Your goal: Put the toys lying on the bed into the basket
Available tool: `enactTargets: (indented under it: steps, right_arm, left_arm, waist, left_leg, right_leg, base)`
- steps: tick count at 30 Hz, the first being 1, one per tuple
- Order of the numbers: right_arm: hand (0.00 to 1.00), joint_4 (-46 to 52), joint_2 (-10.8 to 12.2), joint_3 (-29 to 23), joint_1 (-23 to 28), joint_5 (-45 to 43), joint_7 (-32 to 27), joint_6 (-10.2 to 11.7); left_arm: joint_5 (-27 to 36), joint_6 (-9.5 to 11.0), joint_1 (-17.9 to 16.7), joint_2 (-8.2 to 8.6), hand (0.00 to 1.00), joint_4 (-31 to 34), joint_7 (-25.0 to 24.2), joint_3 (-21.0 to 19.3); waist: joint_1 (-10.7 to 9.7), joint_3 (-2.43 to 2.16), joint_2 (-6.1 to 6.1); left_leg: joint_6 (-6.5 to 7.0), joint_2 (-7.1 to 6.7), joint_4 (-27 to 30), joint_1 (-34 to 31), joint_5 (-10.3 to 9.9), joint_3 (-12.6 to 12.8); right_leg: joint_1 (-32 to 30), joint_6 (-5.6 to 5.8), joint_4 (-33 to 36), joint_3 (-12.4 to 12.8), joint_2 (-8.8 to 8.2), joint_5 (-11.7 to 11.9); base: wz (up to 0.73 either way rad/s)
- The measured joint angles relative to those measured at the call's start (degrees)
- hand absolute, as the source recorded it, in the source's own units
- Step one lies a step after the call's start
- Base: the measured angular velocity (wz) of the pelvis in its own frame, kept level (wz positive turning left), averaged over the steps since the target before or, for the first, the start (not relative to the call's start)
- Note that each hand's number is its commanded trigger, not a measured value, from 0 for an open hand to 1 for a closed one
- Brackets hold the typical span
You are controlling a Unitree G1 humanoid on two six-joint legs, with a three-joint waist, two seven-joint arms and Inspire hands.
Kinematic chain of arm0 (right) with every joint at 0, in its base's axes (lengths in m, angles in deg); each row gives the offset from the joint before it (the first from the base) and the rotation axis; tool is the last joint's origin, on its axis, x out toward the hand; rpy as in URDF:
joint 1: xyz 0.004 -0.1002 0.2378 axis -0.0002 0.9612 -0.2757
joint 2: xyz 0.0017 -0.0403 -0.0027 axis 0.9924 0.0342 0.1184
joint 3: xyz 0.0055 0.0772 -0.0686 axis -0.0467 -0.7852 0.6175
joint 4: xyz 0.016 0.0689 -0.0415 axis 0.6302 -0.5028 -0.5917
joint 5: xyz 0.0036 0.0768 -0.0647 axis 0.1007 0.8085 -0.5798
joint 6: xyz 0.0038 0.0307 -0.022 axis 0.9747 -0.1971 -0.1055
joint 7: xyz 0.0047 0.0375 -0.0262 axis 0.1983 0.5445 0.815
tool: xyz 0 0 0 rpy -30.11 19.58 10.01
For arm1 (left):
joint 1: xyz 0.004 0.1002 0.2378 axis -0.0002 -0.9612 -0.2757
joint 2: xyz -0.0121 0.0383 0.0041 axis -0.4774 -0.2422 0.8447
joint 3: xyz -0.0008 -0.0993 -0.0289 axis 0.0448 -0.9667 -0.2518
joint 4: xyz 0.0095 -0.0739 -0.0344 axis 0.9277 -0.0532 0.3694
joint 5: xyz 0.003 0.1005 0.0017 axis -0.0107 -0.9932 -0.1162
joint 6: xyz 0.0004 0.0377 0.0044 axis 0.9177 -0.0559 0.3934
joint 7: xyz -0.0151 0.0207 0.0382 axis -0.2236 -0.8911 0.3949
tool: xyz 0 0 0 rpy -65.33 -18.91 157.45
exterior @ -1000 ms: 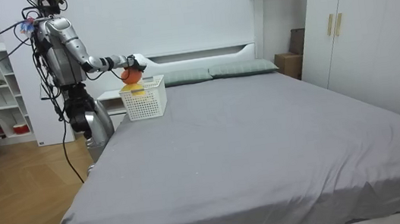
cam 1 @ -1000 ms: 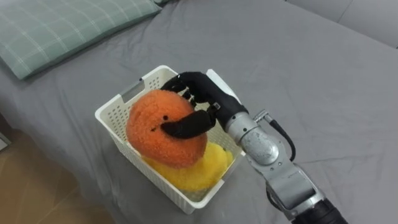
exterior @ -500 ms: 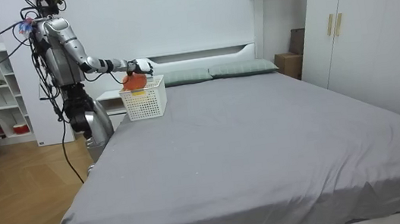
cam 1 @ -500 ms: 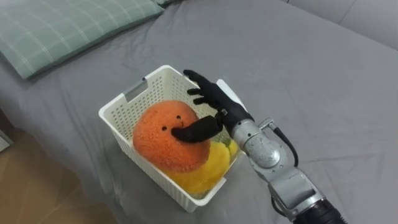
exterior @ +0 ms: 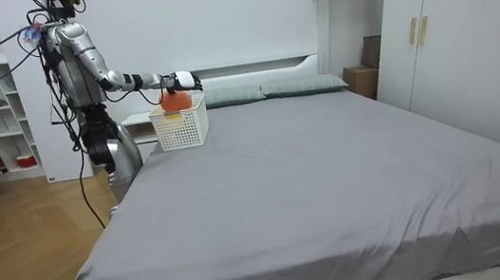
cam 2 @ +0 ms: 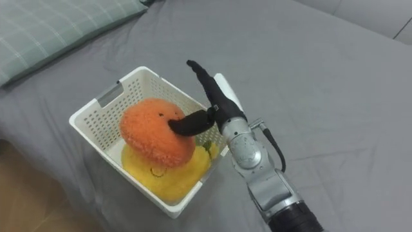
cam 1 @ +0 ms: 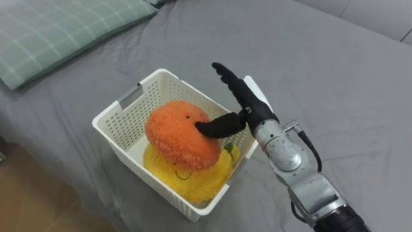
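— Where were the toys?
— On the bed point(cam 1: 335, 77), near its edge, the basket point(cam 1: 119, 119) held the orange toy point(cam 1: 180, 135) atop the yellow toy point(cam 1: 187, 177).
— And the right hand point(cam 1: 248, 103)?
— Fingers straight, gripping nothing, thumb against the orange toy. Drop looked done; next, lift clear without snagging it.

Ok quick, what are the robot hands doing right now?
Right robot hand: open, thumb resting on the orange plush toy.
Left robot hand: cannot tell.

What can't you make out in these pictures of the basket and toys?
Yellow plush toy: mostly under the orange plush toy, eye views; full shape hidden.
White basket floor: covered by both toys.
Green pillow: cut off by the eye views' edge.
Right hand in the room view: too small to read.
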Motion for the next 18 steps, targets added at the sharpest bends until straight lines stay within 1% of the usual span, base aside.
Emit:
enactTargets:
  steps: [2, 4, 5, 7, 8, 9, 10, 11, 12, 13, 14, 15, 17, 18]
  right_arm:
    - [0.00, 0.0, -0.6, -1.4, 0.5, 0.9, 0.0, 0.4]
    - [0.00, 0.7, -1.3, -2.7, 2.1, 1.0, -0.4, 0.7]
    - [0.00, 1.7, -1.7, -3.5, 3.5, 1.0, -0.4, 0.9]
    - [0.00, 3.0, -2.2, -4.1, 5.0, 0.9, -0.4, 1.0]
    - [0.00, 4.0, -2.2, -5.2, 6.2, 0.4, -0.4, 1.0]
    - [0.00, 4.9, -2.5, -6.3, 7.3, -0.3, -0.4, 1.0]
    - [0.00, 5.0, -2.8, -6.5, 7.5, -0.4, -0.4, 1.0]
    - [0.00, 5.1, -3.1, -7.2, 7.9, -0.7, -0.4, 1.0]
    - [0.00, 5.3, -3.1, -8.1, 8.3, -1.2, -0.4, 1.0]
    - [0.00, 5.6, -3.1, -8.4, 8.5, -1.3, -0.4, 1.0]
    - [0.00, 6.7, -3.1, -9.3, 9.2, -1.4, -0.4, 1.0]
    - [0.00, 8.2, -3.1, -10.7, 10.4, -1.4, -0.4, 1.1]
    - [0.00, 9.9, -3.1, -12.8, 11.7, -0.6, -0.5, 1.4]
    - [0.00, 10.4, -3.1, -14.1, 12.6, -0.5, -0.5, 1.6]
  left_arm:
    - [0.0, 0.4, 0.0, 0.00, 0.00, 0.0, 0.0, -0.5]
    - [0.0, 0.6, 0.0, -0.08, 0.00, 0.0, 0.0, -1.2]
    - [0.0, 0.6, 0.0, -0.04, 0.00, 0.0, 0.1, -1.5]
    - [0.0, 0.6, 0.0, 0.21, 0.00, -0.3, 0.1, -2.0]
    - [0.0, 0.7, 0.1, 0.25, 0.00, -0.6, 0.1, -2.0]
    - [0.0, 0.7, 0.2, 0.26, 0.00, -0.9, 0.1, -2.0]
    - [0.0, 0.7, 0.3, 0.26, 0.00, -1.1, 0.1, -2.0]
    - [0.0, 0.7, 0.2, 0.25, 0.00, -1.5, 0.1, -2.0]
    - [0.1, 0.7, 0.3, 0.21, 0.00, -1.9, 0.1, -2.0]
    - [0.2, 0.7, 0.5, 0.20, 0.00, -2.1, 0.1, -2.0]
    - [0.1, 0.8, 0.7, 0.23, 0.00, -2.4, 0.1, -2.0]
    - [0.1, 1.2, 0.7, 0.32, 0.00, -2.4, 0.0, -2.0]
    - [0.2, 1.8, 0.6, 0.36, 0.00, -2.4, 0.0, -2.0]
    - [0.7, 2.2, 0.4, 0.36, 0.00, -2.4, 0.0, -2.1]
  waist:
    - [-0.4, -0.03, 0.22]
    - [-1.0, -0.22, 0.22]
    - [-1.3, -0.34, 0.14]
    - [-2.1, -0.33, 0.31]
    - [-2.9, -0.37, 0.50]
    - [-3.7, -0.44, 0.72]
    - [-3.8, -0.57, 0.86]
    - [-3.8, -0.69, 1.30]
    - [-4.6, -0.93, 1.66]
    - [-5.4, -0.98, 1.74]
    - [-6.6, -0.98, 1.86]
    - [-7.5, -1.03, 2.00]
    - [-8.6, -0.98, 2.09]
    - [-9.9, -0.93, 2.06]
  left_leg:
    - [0.03, 0.00, 0.0, 0.1, 0.0, 0.1]
    - [0.04, 0.06, 0.0, 0.2, 0.0, 0.3]
    - [0.05, 0.22, 0.0, 0.3, 0.0, 1.0]
    - [0.08, 0.30, 0.0, 0.3, -0.1, 1.6]
    - [0.10, 0.29, 0.0, 0.3, -0.1, 1.7]
    - [0.12, 0.43, 0.0, 0.4, -0.1, 2.4]
    - [0.16, 0.59, -0.2, 0.6, -0.1, 3.0]
    - [0.19, 0.85, -0.8, 1.2, -0.1, 4.2]
    - [0.20, 0.98, -1.0, 1.4, -0.1, 4.7]
    - [0.20, 1.02, -1.1, 1.6, -0.1, 4.9]
    - [0.20, 1.16, -1.4, 1.9, -0.1, 5.4]
    - [0.20, 1.22, -1.5, 2.1, -0.1, 5.7]
    - [0.20, 1.31, -1.9, 2.7, -0.1, 6.1]
    - [0.21, 1.32, -2.3, 3.1, -0.1, 6.4]
  right_leg:
    - [0.0, 0.01, 0.0, 0.2, -0.02, 0.0]
    - [0.0, 0.01, 0.0, 0.2, -0.04, 0.0]
    - [0.0, 0.01, 0.1, 0.5, -0.05, 0.0]
    - [-0.2, 0.02, 0.0, 1.4, 0.03, 0.0]
    - [-0.3, 0.08, 0.0, 1.8, 0.09, 0.1]
    - [-0.4, 0.10, 0.1, 2.1, 0.06, 0.1]
    - [-0.6, 0.10, 0.1, 2.7, 0.08, 0.1]
    - [-0.7, 0.11, 0.2, 3.7, 0.17, 0.2]
    - [-0.7, 0.10, 0.2, 4.3, 0.23, 0.3]
    - [-0.7, 0.10, 0.2, 4.6, 0.24, 0.3]
    - [-0.7, 0.09, 0.2, 4.9, 0.29, 0.3]
    - [-0.7, 0.08, 0.2, 5.2, 0.33, 0.3]
    - [-0.5, 0.08, 0.2, 6.2, 0.44, 0.3]
    - [-0.2, 0.09, 0.2, 6.6, 0.48, 0.3]
  base:
    - [-0.02]
    - [-0.06]
    - [-0.17]
    - [-0.19]
    - [-0.12]
    - [-0.19]
    - [-0.42]
    - [-0.48]
    - [-0.39]
    - [-0.23]
    - [-0.17]
    - [-0.17]
    - [-0.17]
    - [-0.17]
